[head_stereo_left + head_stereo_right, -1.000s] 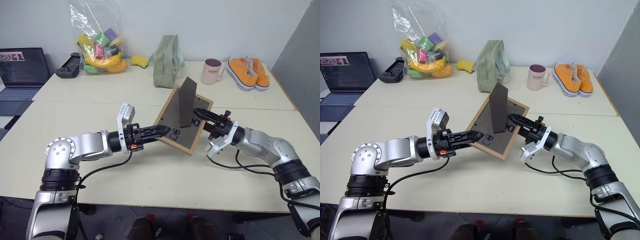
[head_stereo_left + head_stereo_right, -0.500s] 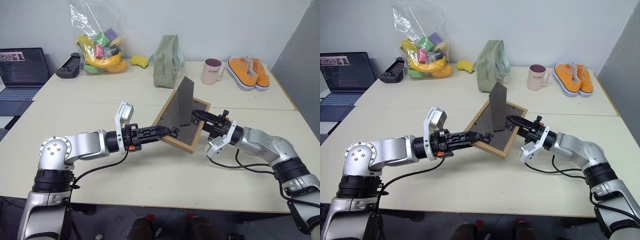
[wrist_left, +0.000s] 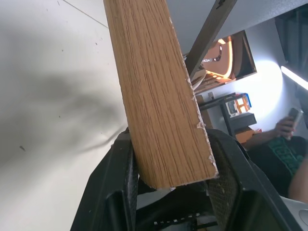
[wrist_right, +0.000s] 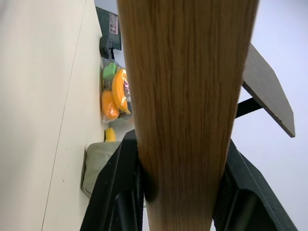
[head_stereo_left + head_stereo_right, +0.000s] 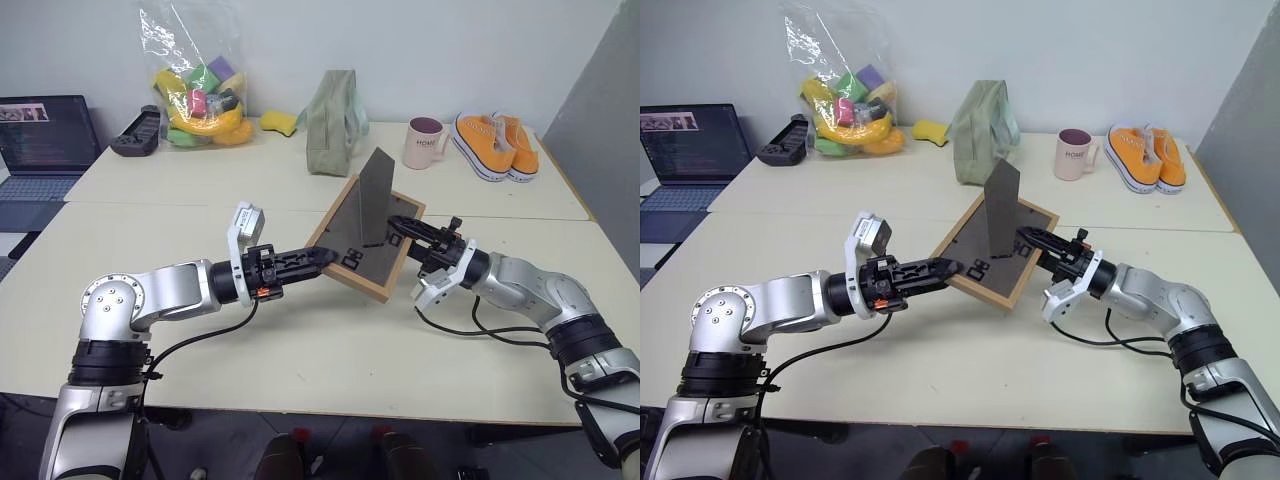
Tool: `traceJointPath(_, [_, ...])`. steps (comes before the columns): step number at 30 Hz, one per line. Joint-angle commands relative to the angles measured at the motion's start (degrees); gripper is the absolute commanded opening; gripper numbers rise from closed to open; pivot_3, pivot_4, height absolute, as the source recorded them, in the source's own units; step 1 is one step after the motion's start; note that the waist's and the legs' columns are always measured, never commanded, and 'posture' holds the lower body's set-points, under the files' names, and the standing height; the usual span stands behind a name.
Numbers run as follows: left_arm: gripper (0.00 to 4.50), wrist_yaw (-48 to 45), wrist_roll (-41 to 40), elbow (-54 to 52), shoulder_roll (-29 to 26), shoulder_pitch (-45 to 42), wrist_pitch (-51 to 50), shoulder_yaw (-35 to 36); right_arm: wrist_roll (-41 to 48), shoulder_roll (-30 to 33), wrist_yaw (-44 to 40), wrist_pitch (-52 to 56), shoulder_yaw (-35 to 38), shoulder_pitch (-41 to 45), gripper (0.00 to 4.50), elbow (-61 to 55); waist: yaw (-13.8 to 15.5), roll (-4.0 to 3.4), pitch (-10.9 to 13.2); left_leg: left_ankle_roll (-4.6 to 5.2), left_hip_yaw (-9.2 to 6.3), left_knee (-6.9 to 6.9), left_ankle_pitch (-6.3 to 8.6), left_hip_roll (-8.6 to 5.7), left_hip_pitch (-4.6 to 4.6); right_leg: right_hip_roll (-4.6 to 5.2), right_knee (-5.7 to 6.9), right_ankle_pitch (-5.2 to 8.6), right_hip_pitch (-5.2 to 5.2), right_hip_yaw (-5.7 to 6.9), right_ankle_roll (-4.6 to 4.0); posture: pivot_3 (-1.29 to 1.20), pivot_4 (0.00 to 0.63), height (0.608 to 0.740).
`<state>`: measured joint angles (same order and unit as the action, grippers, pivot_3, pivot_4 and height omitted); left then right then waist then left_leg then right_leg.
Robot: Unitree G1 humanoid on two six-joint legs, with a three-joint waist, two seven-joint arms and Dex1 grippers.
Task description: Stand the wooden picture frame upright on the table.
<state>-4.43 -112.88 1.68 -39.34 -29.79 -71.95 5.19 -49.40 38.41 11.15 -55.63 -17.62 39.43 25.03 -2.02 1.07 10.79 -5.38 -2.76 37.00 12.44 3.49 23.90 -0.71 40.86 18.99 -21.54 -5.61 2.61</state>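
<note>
Wooden picture frame point(image 5: 361, 240) clamped between both end effectors

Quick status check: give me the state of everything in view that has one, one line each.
Wooden picture frame: tilted, back facing up, off the table, stand flap folded out.
Left hand: shut on the frame's left edge.
Right hand: shut on the frame's right edge.
Laptop: open, screen lit.
Plastic bag: full of coloured toys.
Mug: upright.
</note>
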Motion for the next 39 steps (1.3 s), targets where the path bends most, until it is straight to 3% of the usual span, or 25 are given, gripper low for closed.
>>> traceJointPath(1, [1.56,-2.72,-0.12,-7.27,-3.39,2.53,0.65,4.05,1.19,0.43,0.42,-0.39,0.3,1.91,1.49,0.88,-0.08,0.0,0.0,0.0,0.0,-0.01,0.0,0.01,0.0,0.0,0.0,0.0,-0.01,0.0,0.0,0.0,0.15,0.74])
traceJointPath(9, [1.56,0.55,-0.12,-8.49,-3.35,5.04,5.45,3.11,0.66,-0.52,1.54,-1.46,-1.39,4.14,1.49,3.2,0.25,0.0,0.0,0.11,-0.01,0.0,0.06,0.0,0.0,0.01,-0.01,0.01,0.03,0.01,-0.01,0.0,0.15,0.74])
traceJointPath(20, [3.94,0.46,-0.12,-7.78,-3.07,3.79,5.99,2.91,0.44,-0.2,2.19,-1.69,-1.66,4.19,1.49,3.71,0.16,0.03,-0.01,0.17,-0.01,0.0,0.09,0.0,-0.02,0.0,-0.01,0.01,0.03,0.01,-0.02,0.0,0.15,0.74])
traceJointPath(24, [4.45,-0.47,0.82,-10.44,-3.56,3.76,7.31,3.45,0.45,-0.16,2.27,-1.64,-1.62,4.3,1.49,4.11,0.16,0.02,-0.01,0.17,-0.01,0.0,0.1,0.0,-0.01,0.0,-0.01,0.01,0.03,0.01,-0.02,0.0,0.15,0.74])
traceJointPath(29, [4.45,-7.62,24.52,-24.62,-1.35,6.94,21.17,9.72,5.87,-1.42,-0.5,-3.73,-1.79,5.9,1.49,8.58,0.15,0.02,-0.01,0.01,0.02,-0.01,0.01,0.01,-0.01,0.0,-0.05,0.01,0.04,-0.01,-0.02,0.0,0.15,0.74])
traceJointPath(33, [4.45,-10.06,32.92,-32.52,-0.83,12.85,26.99,13.62,15.3,-4.25,-7.38,-5.99,-2.4,8.17,1.49,15.49,-0.34,0.03,-0.01,-0.01,0.08,-0.05,-0.01,0.05,-0.04,-0.01,-0.11,0.03,0.06,-0.04,-0.06,0.0,0.15,0.74])
traceJointPath(36, [4.45,-9.45,41.21,-37.1,-0.68,18.2,31.21,15.42,28.93,-7.83,-19.21,-6.21,-2.81,8.82,1.49,20.76,-0.77,0.03,-0.01,0.03,0.07,-0.06,0.01,0.08,-0.05,-0.01,-0.12,0.03,0.09,-0.02,-0.06,0.0,0.15,0.74])
traceJointPath(39, [4.45,-9.47,48.48,-43.22,0.44,25.62,35.45,17.41,47.31,-12.75,-37.39,0.76,-2.14,7.22,1.49,19.75,-1.16,0.03,-0.01,0.17,0.05,-0.06,0.1,0.09,-0.06,-0.01,-0.16,0.03,0.16,0.01,-0.06,0.0,0.15,0.74])
